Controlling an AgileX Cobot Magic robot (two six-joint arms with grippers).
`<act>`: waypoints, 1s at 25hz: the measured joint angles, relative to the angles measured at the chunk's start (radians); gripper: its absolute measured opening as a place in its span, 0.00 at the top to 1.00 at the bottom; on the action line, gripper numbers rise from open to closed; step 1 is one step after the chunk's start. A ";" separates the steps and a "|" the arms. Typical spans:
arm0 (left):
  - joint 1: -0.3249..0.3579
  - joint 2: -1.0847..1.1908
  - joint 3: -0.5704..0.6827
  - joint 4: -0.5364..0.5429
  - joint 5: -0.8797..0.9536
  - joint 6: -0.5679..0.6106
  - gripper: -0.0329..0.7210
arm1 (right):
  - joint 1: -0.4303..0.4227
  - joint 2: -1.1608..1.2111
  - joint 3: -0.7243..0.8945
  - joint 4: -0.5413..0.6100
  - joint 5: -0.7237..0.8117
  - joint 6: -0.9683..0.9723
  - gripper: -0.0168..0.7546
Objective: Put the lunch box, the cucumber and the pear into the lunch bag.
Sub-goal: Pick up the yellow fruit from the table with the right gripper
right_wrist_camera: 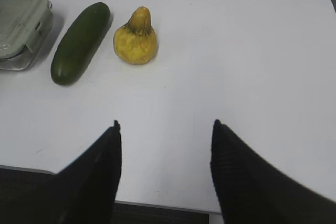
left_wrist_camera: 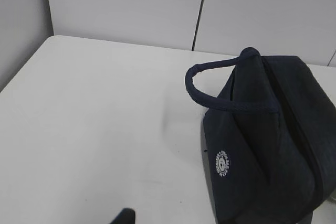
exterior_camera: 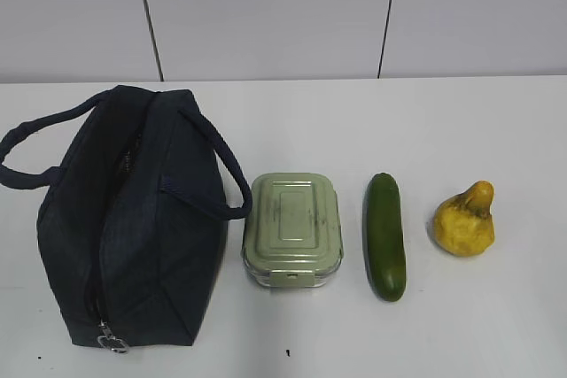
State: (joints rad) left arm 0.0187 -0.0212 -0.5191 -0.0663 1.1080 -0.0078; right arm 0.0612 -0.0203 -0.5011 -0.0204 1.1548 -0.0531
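Start layout: lunch bag (exterior_camera: 124,219) lies at left of the exterior frame, zipper apparently open; lunch box (exterior_camera: 293,229), cucumber (exterior_camera: 385,236) and pear (exterior_camera: 465,220) sit in a row to its right, spaced apart for separate picks. Right gripper (right_wrist_camera: 165,129) hangs jaws apart over bare table (right_wrist_camera: 236,51), holding nothing. Left gripper (left_wrist_camera: 124,216) shows only a tip at the bottom edge, jaws partly open.

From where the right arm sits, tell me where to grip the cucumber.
Grip the cucumber at mid-length, coming from above, fingers across its narrow width. It lies flat and straight, with clear table between it and the lunch box and pear.

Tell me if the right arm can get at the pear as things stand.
Probably yes. The right gripper is open over bare table, and the pear stands apart from the cucumber, with nothing between it and the gripper.
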 joint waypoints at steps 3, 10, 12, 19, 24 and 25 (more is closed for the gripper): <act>0.000 0.000 0.000 0.000 0.000 0.000 0.55 | 0.000 0.000 0.000 0.000 0.000 0.000 0.42; 0.000 0.000 0.000 0.000 0.000 0.000 0.55 | 0.000 0.000 0.000 0.000 -0.002 0.000 0.42; 0.000 0.000 0.000 0.000 0.000 0.000 0.55 | 0.000 0.000 0.000 0.000 -0.002 0.000 0.42; 0.000 0.000 0.000 0.000 0.000 0.000 0.55 | 0.000 0.202 -0.016 0.044 -0.039 0.000 0.42; 0.000 0.000 0.000 0.000 0.000 0.000 0.55 | 0.000 0.413 -0.086 0.156 -0.130 -0.036 0.42; 0.000 0.000 0.000 0.000 0.000 0.000 0.55 | 0.000 0.454 -0.098 0.173 -0.141 -0.049 0.42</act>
State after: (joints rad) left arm 0.0187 -0.0212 -0.5191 -0.0663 1.1080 -0.0078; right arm 0.0612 0.4336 -0.5993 0.1526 1.0137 -0.1018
